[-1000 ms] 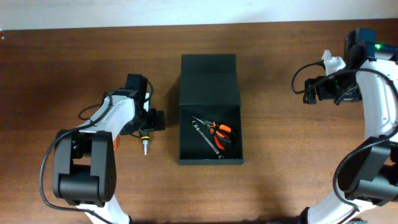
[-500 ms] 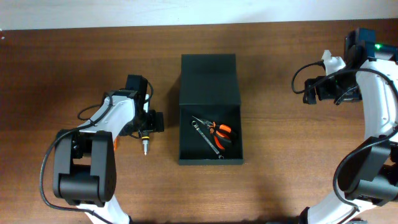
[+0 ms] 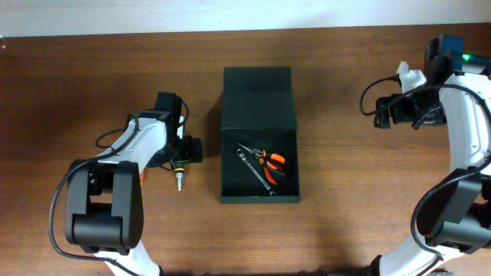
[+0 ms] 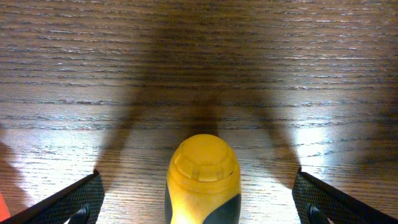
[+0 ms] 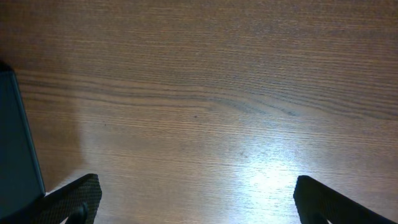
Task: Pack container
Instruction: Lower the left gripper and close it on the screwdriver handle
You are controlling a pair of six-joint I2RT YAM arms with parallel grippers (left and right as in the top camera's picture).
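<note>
Inside container (image 3: 257, 96), found pliers (image 3: 275, 162) and wrench (image 3: 253, 169) packed; spotted screwdriver (image 4: 203, 180) unpacked within wide-spread left claw (image 3: 182, 157), right claw (image 3: 378, 113) spread, empty.

Robot lab setup: left arm (image 3: 144, 142), right arm (image 3: 465, 130) at bare wood-grain table (image 3: 345, 230), pale wall (image 3: 230, 15) behind.

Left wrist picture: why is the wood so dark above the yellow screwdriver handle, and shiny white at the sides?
Left wrist view: a broad shadow falls across the table beyond the screwdriver handle, with light glaring off the wood on either side. Right wrist view: a similar bright glare patch sits low on the wood. Overhead view: even light, no strong glare.
</note>
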